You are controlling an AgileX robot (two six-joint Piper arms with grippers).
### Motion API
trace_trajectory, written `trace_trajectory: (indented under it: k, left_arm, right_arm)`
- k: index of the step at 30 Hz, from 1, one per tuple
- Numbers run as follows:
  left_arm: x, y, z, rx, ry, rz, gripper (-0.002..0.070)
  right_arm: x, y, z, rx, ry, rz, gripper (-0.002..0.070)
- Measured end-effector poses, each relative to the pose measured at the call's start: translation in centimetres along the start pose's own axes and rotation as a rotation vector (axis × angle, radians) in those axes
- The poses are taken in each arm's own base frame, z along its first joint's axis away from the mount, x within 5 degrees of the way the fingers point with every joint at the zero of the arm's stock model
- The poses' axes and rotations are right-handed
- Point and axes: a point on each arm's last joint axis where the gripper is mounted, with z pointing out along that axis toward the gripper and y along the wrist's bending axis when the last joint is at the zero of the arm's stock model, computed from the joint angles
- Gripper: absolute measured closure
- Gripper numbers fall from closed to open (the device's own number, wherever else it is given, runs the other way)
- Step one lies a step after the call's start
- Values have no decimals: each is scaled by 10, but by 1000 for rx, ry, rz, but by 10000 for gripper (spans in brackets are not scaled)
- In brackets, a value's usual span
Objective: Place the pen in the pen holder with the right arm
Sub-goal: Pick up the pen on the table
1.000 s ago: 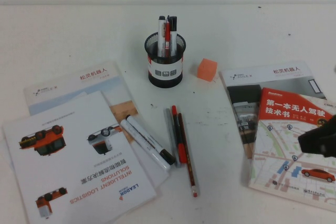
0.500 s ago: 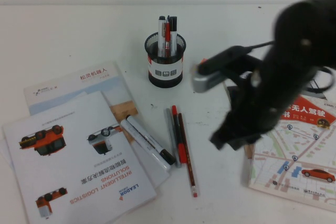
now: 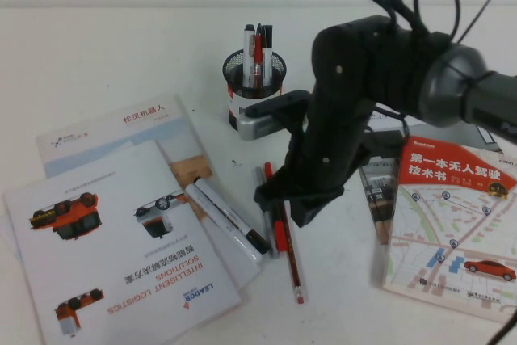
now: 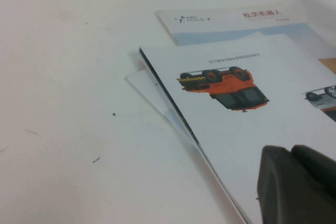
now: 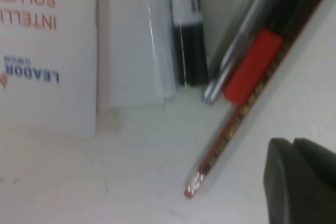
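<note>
The pen (image 3: 292,268) is a thin dark red-brown stick lying on the table, rightmost of the loose writing tools. Its upper part is hidden under my right arm. In the right wrist view the pen (image 5: 226,137) runs diagonally, with its red tip close to the gripper. My right gripper (image 3: 295,204) hovers over the pens with its fingers together and empty; it also shows in the right wrist view (image 5: 293,145). The black mesh pen holder (image 3: 252,86) stands behind it and holds several pens. My left gripper (image 4: 291,153) is shut above a brochure and out of the high view.
A red marker (image 3: 275,220) and a grey pen (image 3: 263,199) lie right beside the pen. Two white markers (image 3: 226,216) rest on the brochures (image 3: 121,232) at the left. Books (image 3: 452,224) lie at the right, under my right arm.
My right arm has swung in from the right edge and moved left and down over the loose pens. It now hides the orange cube. Nothing on the table has moved.
</note>
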Motion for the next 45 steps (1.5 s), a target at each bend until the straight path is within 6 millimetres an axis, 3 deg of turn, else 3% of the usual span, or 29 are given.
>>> trace_trajectory:
  k: [7,16,24,27,45]
  left_arm:
    - [0,0,0,0,0,0,677]
    - [0,0,0,0,0,0,678]
    - [0,0,0,0,0,0,678]
    - [0,0,0,0,0,0,677]
    - [0,0,0,0,0,0,678]
  right_arm:
    - [-21,3,16,0,-8,9,696]
    - [-29,-3,40,35,31,13,671]
    - [-30,-8,44,89,36,72,449]
    - [-30,-12,50,122,43,127,416]
    - [-34,-8,61,68,29,234,420]
